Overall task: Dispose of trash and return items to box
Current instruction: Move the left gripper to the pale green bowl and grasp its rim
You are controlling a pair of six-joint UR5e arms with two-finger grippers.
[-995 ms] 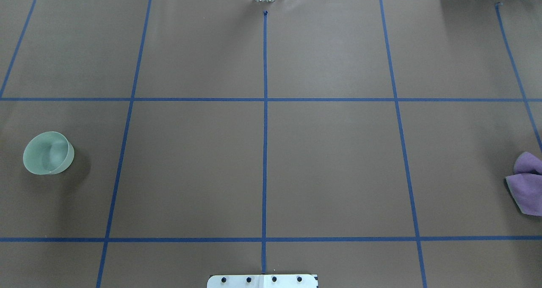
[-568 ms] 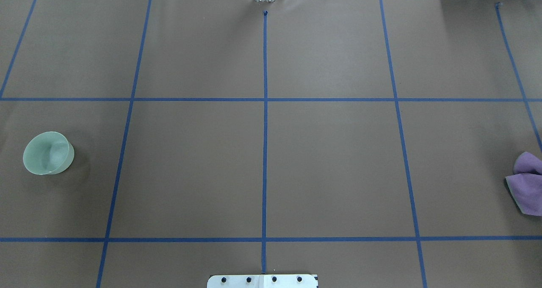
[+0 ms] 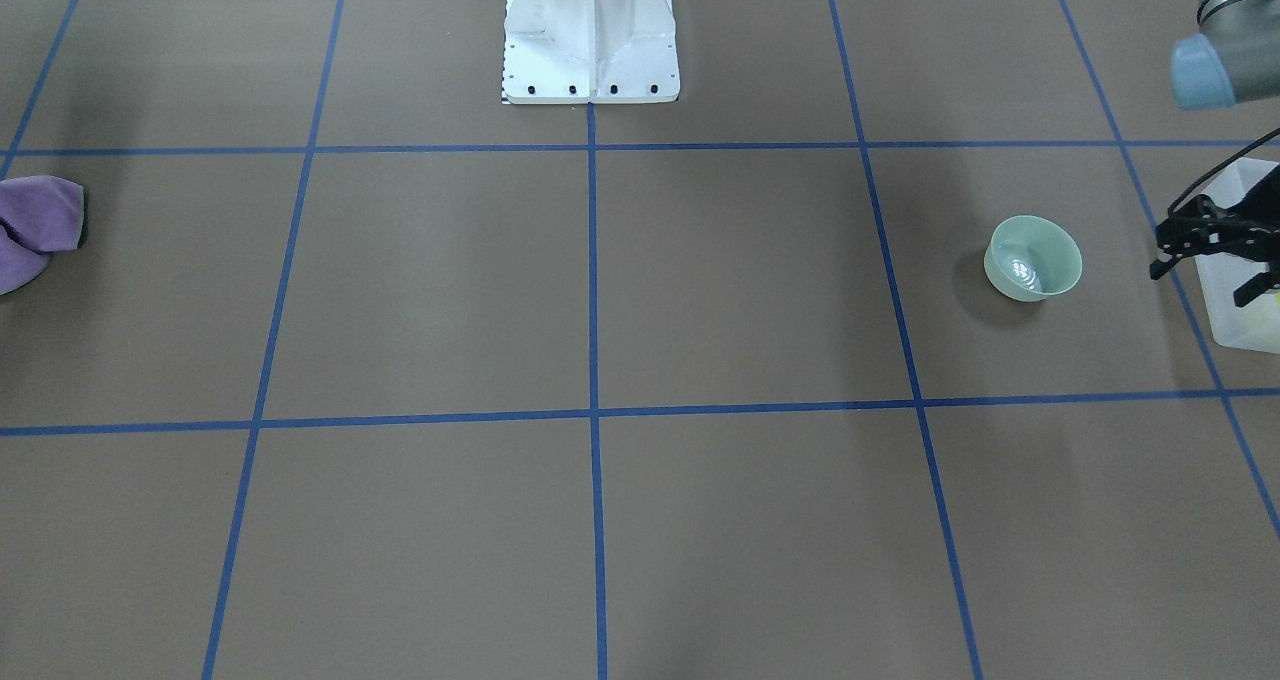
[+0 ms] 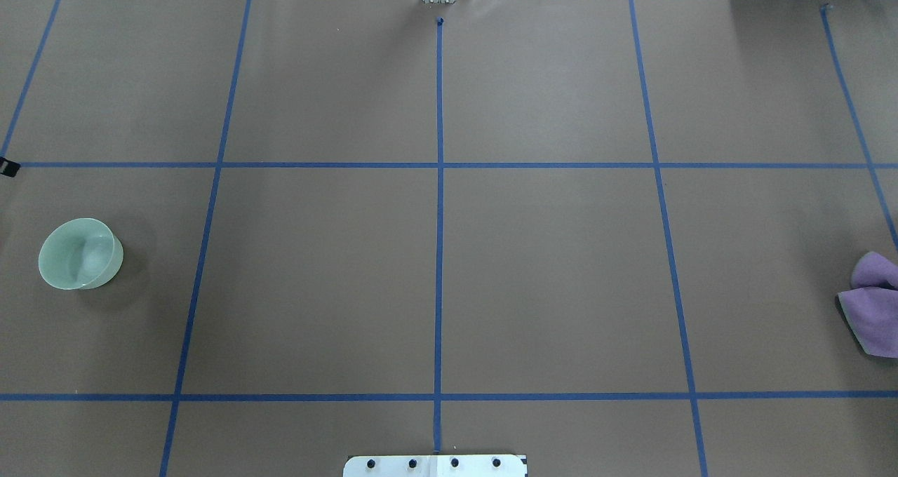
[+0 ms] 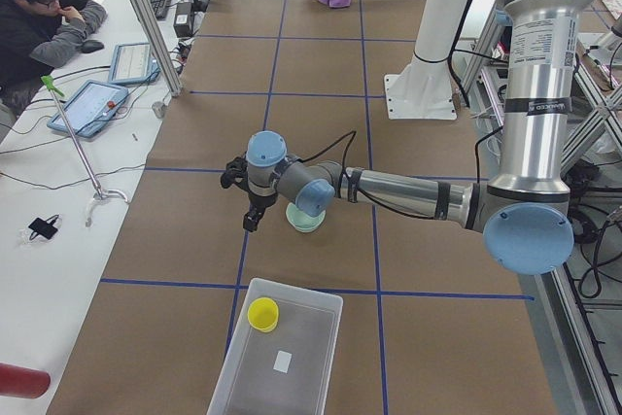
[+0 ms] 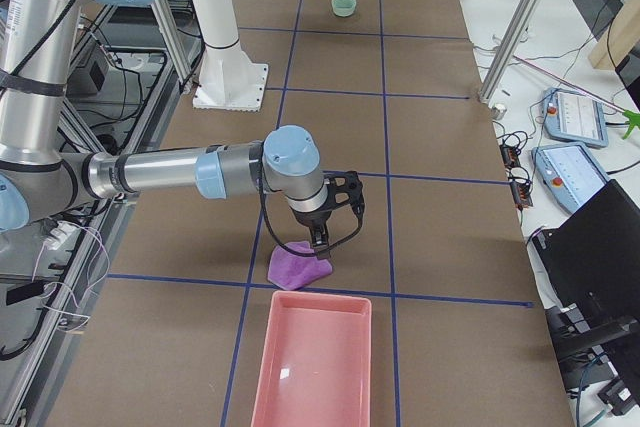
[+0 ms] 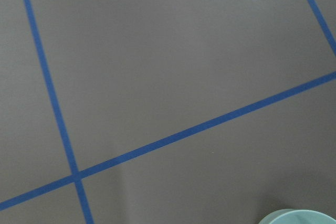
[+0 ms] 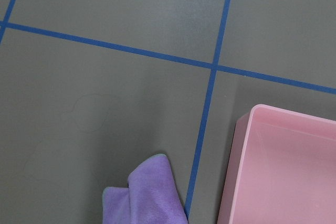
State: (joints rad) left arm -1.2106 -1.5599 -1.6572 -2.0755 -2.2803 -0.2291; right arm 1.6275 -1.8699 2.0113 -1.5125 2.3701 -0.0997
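At bench [image 3: 700, 290] left end: left pincer [image 3: 1205, 270] fingers apart, empty, beside bowl [image 3: 1033, 258]; cup [image 5: 262, 314] inside box [image 5: 292, 376]. Right pincer [image 6: 322, 239] over purple cloth [image 6: 295, 269]; its state cannot be told.

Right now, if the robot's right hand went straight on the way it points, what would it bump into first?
Probably the purple cloth, lying right below the right hand; depth is unclear, so it might just graze the cloth's edge.

Round plastic bowl [image 4: 79, 254]: pale mint-green
Small plastic cup [image 5: 262, 314]: yellow
Rectangular plastic bin [image 5: 311, 337]: frosted white
Crumpled cloth [image 4: 873, 312]: purple
Table paper [image 4: 561, 266]: brown, blue grid
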